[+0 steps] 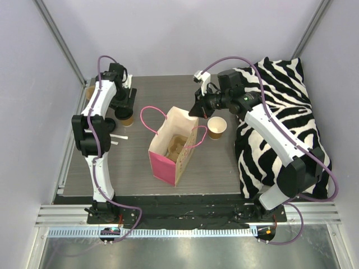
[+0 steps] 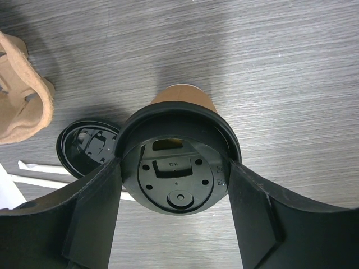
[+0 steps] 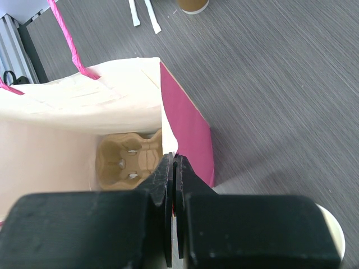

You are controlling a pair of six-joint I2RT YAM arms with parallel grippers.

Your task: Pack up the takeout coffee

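A brown coffee cup with a black lid [image 2: 178,159] stands at the table's back left [image 1: 127,117]. My left gripper [image 2: 175,168] is over it, its fingers [image 2: 106,190] pressed on both sides of the lid, shut on the cup. A pink paper bag [image 1: 171,148] stands open at mid-table with a cardboard cup carrier [image 3: 126,159] at its bottom. My right gripper [image 3: 173,168] is shut on the bag's right rim [image 1: 195,109]. An open, lidless paper cup [image 1: 217,127] stands just right of the bag and shows in the right wrist view [image 3: 332,224].
A loose black lid [image 2: 87,147] lies beside the lidded cup. White stir sticks [image 1: 118,137] lie near the left arm. A tan cardboard piece [image 2: 22,95] sits at the far left. A zebra-striped cushion [image 1: 280,106] fills the right side.
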